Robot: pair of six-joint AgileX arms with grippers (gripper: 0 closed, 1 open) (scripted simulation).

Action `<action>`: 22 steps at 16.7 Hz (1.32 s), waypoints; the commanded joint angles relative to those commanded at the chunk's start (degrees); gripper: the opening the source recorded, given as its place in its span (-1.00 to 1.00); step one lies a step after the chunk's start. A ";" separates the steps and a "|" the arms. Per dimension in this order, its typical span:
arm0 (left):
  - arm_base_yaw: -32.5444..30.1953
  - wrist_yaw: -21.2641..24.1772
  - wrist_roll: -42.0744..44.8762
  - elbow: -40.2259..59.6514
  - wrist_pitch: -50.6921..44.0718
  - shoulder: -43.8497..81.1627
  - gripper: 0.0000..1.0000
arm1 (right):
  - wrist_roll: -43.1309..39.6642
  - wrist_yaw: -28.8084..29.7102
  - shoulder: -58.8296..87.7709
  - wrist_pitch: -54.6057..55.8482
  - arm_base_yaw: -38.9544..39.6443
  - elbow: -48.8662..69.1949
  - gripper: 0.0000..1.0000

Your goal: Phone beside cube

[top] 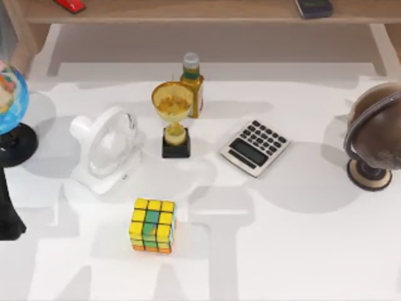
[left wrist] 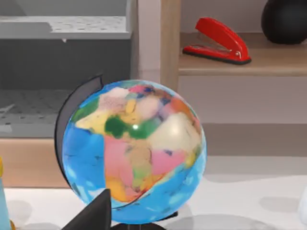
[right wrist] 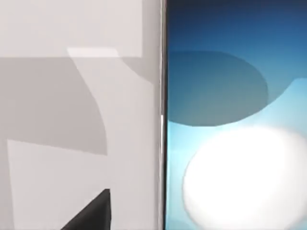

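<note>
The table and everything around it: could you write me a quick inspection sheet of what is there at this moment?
Surface: white table, crossed by soft grey shadows.
Job's things: cube stands near the front, left of centre; phone seen close up by the right wrist camera, blue screen with a pale rim, over the white surface.
Clutter: white fan, gold trophy, bottle behind it, calculator, colourful globe at the left edge, brown globe at the right edge.
Grippers: a dark fingertip in the left wrist view facing the colourful globe; another in the right wrist view beside the phone.
Cables: nothing seen.
Surroundings: wooden shelf behind, holding a red stapler and a dark device.
</note>
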 joint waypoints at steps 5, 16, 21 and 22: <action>0.00 0.00 0.00 0.00 0.00 0.00 1.00 | 0.02 -0.01 4.89 9.15 -0.06 -3.95 1.00; 0.00 0.00 0.00 0.00 0.00 0.00 1.00 | 0.00 -0.01 5.22 9.53 -0.08 -4.15 -0.06; 0.00 0.00 0.00 0.00 0.00 0.00 1.00 | 0.00 -0.01 5.22 9.53 -0.08 -4.15 -0.81; 0.00 0.00 0.00 0.00 0.00 0.00 1.00 | 0.00 -0.01 5.22 9.53 -0.08 -4.15 -0.96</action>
